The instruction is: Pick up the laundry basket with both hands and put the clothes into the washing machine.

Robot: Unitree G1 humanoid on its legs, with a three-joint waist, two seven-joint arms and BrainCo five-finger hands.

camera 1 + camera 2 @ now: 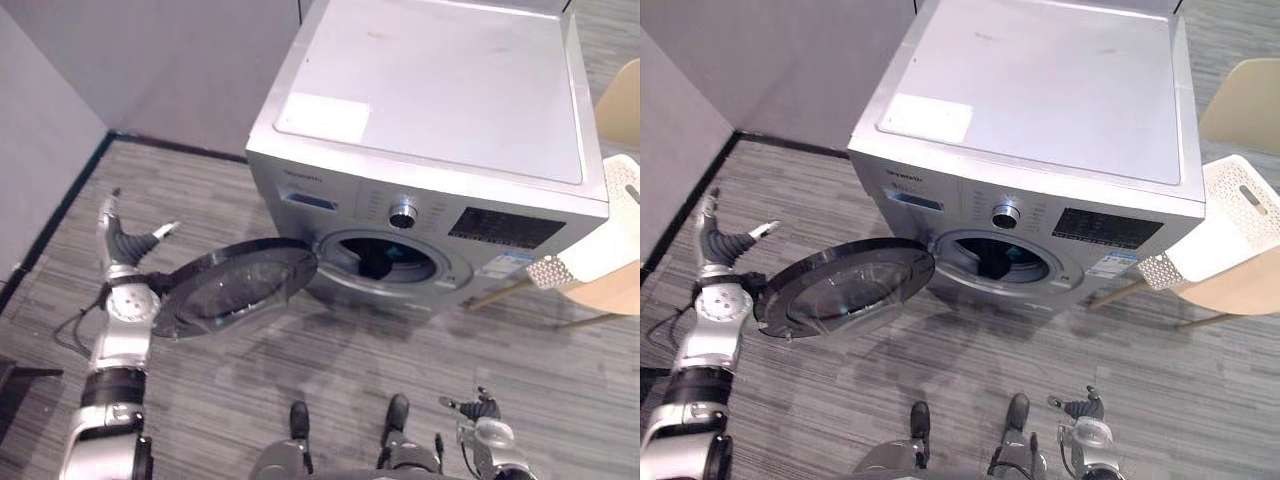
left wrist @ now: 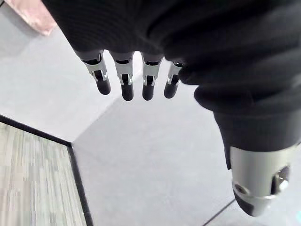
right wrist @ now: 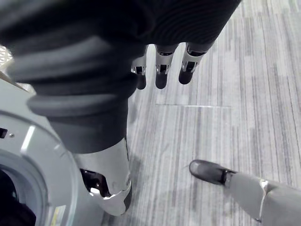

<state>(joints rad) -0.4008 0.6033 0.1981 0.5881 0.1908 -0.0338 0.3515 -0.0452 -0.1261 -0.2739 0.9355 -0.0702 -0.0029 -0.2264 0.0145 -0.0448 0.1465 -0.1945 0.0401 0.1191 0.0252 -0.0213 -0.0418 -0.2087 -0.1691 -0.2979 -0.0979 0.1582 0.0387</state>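
The silver washing machine (image 1: 430,90) stands ahead with its round door (image 1: 235,285) swung wide to the left. Dark clothes (image 1: 378,258) with a bit of blue lie inside the drum. The white perforated laundry basket (image 1: 1238,215) rests on a light wooden chair (image 1: 1240,292) right of the machine. My left hand (image 1: 125,250) is raised just beyond the door's outer edge, fingers straight and thumb spread, holding nothing; its fingers (image 2: 127,82) point at a grey wall. My right hand (image 1: 485,408) hangs low near the floor, apart from the basket, with relaxed fingers (image 3: 161,70) and nothing in it.
Grey walls (image 1: 150,70) with a dark skirting close off the left side and the back. The floor (image 1: 400,350) is grey striped planking. The open door reaches out over the floor in front of the machine's left half.
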